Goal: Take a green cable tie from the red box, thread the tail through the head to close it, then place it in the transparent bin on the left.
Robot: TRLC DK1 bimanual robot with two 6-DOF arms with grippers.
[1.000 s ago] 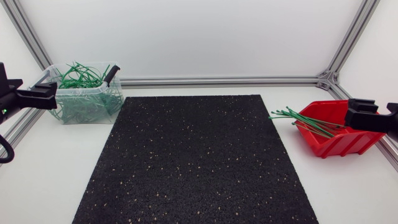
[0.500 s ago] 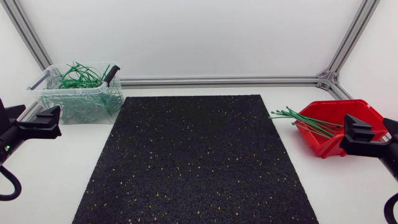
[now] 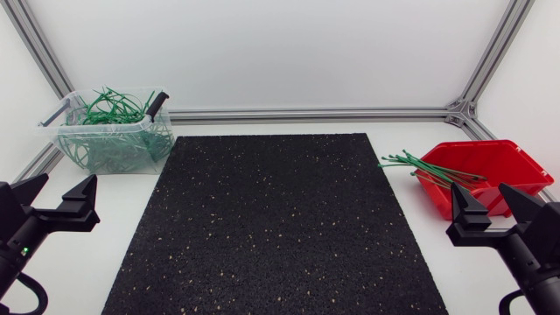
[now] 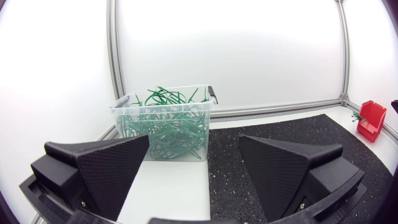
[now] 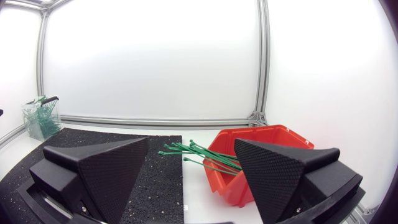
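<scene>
Left gripper (image 3: 65,185) gapes wide and empty, nearly level, well short of the clear plastic bin (image 3: 112,150); right gripper (image 3: 480,194), equally wide, sits just before the glossy red box (image 3: 518,150), whose thin straight ties (image 3: 429,168) poke over its rim toward the speckled mat (image 3: 271,219). Left wrist: the bin, full of green loops (image 4: 163,118), stands ahead between the textured wedge fingers (image 4: 106,165). Right wrist: the box lies close ahead, partly behind one finger.

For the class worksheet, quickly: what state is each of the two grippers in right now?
Left matte black gripper: open, holding nothing.
Right matte black gripper: open, holding nothing.
</scene>
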